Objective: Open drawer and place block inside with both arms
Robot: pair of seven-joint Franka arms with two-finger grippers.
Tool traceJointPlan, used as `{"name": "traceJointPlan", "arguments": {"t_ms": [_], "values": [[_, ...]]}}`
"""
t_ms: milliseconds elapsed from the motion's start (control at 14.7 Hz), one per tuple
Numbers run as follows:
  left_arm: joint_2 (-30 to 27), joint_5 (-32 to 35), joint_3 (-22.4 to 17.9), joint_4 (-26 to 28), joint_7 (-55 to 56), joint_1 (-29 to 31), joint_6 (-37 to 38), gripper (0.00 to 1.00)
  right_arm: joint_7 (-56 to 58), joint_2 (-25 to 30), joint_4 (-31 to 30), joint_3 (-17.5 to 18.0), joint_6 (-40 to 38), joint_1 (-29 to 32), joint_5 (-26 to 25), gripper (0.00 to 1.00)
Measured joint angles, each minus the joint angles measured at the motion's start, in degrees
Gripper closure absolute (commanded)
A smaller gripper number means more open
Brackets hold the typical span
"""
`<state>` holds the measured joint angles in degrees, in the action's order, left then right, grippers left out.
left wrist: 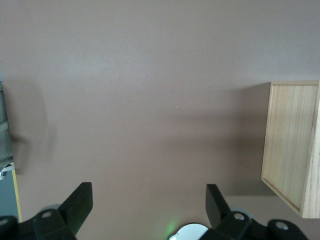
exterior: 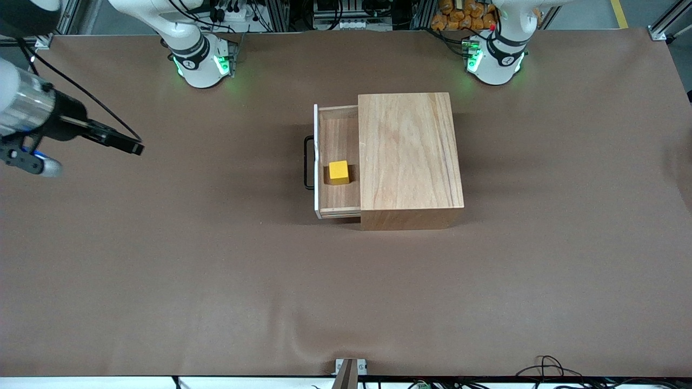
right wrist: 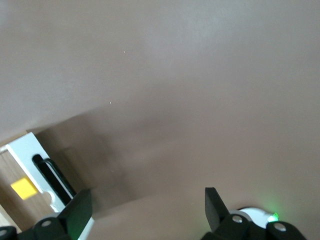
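Note:
The light-wood box (exterior: 408, 156) stands mid-table. Its drawer (exterior: 338, 129) is pulled out toward the right arm's end, with the white front and black bar handle (exterior: 307, 162) showing. The yellow block (exterior: 339, 172) lies inside the drawer. My right gripper (exterior: 132, 146) is open and empty, raised over bare table toward the right arm's end. Its wrist view shows the open gripper (right wrist: 147, 205), the drawer front (right wrist: 30, 155) and the block (right wrist: 23, 188). My left gripper (left wrist: 149, 200) is open and empty over bare table, with the box (left wrist: 292, 145) off to one side. It is out of the front view.
Brown mat covers the table (exterior: 216, 270). The two green-lit bases (exterior: 200, 62) (exterior: 494, 59) stand along the edge farthest from the front camera. A small bracket (exterior: 348, 370) and loose cables (exterior: 551, 367) sit at the edge nearest the front camera.

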<state>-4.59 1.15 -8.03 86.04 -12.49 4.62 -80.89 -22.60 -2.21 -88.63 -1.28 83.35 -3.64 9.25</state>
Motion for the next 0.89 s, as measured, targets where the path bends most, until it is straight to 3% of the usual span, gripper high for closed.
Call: {"name": "traceJointPlan", "arguments": {"t_ms": [545, 886], "values": [[0.0, 0.0, 0.1, 0.0, 0.0, -0.1, -0.2, 0.00, 28.0, 4.1, -0.5, 0.1, -3.0, 8.0, -4.3, 0.00], [0.0, 0.0, 0.1, -0.2, 0.0, -0.1, -0.5, 0.00, 30.4, 5.3, -0.6, 0.6, -3.9, 8.1, -7.6, 0.00]]}}
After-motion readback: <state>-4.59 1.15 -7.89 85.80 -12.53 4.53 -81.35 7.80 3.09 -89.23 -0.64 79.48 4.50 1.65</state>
